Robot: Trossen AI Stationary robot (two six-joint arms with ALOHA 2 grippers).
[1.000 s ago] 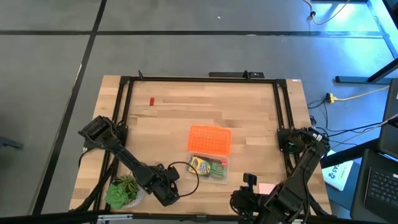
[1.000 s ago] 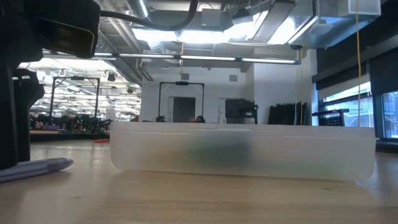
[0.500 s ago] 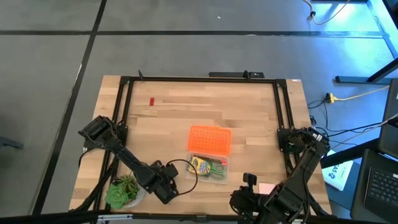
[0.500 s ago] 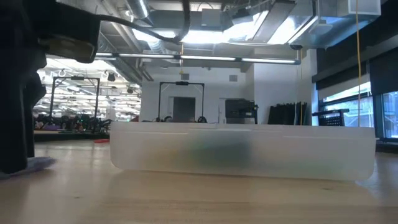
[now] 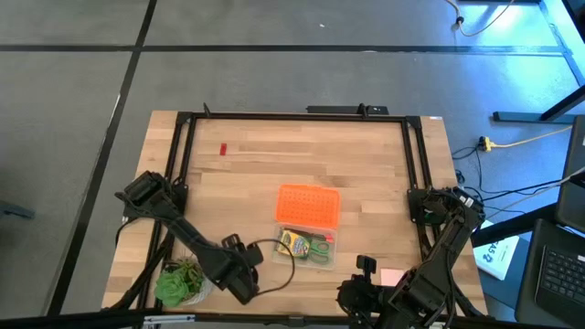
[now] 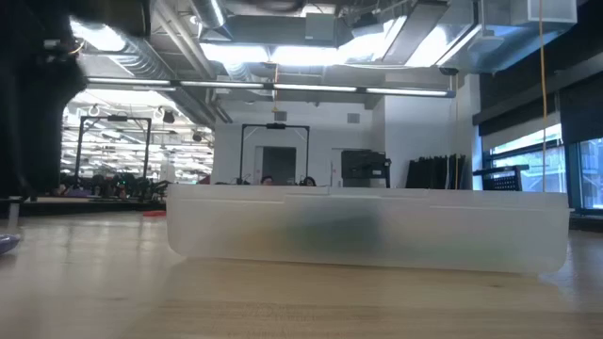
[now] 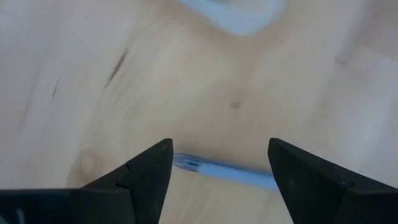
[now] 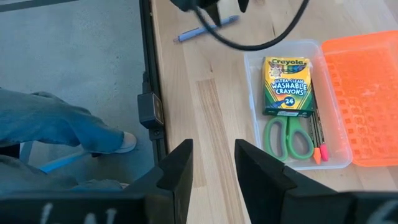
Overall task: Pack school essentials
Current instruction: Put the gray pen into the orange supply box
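Observation:
The greyish-purple pen (image 8: 208, 28) lies flat on the wood near the table's near-left part. My left gripper (image 7: 221, 171) hangs open just above it, and the pen (image 7: 227, 173) runs across the gap from one finger toward the other. The clear case (image 5: 306, 247) holds the yellow-green crayon box (image 8: 286, 84), the green-handled scissors (image 8: 288, 138) and thin pencils (image 8: 318, 134). The tiny red eraser (image 5: 222, 150) lies far left. The pink note pad (image 5: 391, 276) lies beside my right gripper (image 8: 211, 177), which is open at the near edge. My left gripper points at the pen from above with its fingers (image 7: 146, 174) spread. I cannot tell whether either finger touches the pen; the pen lies on the table.
The orange lid (image 5: 308, 206) lies flat just beyond the case. A small green potted plant (image 5: 181, 281) stands at the near-left corner beside my left arm. The case wall (image 6: 367, 231) fills the low view. A person's leg in jeans (image 8: 50, 121) stands off the table's edge.
My left gripper has moved a little toward the table's left edge, rising a little above the pen. In the low view the pen, earlier lying in plain sight left of the case, now shows only its tip at the picture's left edge.

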